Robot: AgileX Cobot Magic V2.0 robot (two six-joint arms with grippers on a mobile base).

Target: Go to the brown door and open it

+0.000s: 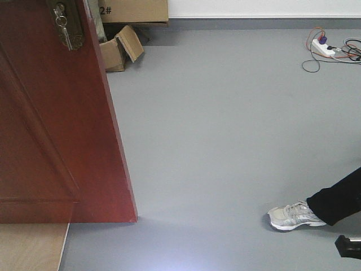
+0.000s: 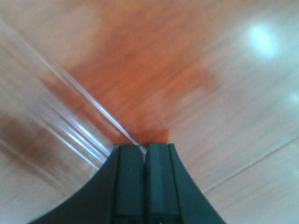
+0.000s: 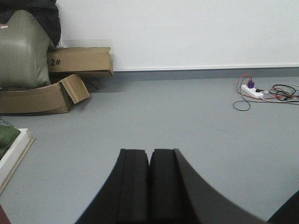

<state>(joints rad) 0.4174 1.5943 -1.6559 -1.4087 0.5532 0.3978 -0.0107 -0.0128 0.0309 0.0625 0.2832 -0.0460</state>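
Note:
The brown door (image 1: 56, 124) fills the left of the front view, swung open, its free edge running down to the floor. Keys (image 1: 63, 29) hang from its brass backplate at the top left. In the left wrist view my left gripper (image 2: 144, 147) is shut with nothing in it, its tips pressed close against the glossy, blurred surface of the brown door (image 2: 154, 70). My right gripper (image 3: 150, 151) is shut and empty, held over bare grey floor and facing the far wall. Neither gripper shows in the front view.
Cardboard boxes (image 1: 121, 48) lie behind the door by the wall. A power strip with cables (image 1: 327, 49) sits far right. A person's leg and white shoe (image 1: 296, 215) stand at the lower right. Pale plywood (image 1: 31, 245) lies below the door. A green sack (image 3: 23, 49) rests on boxes.

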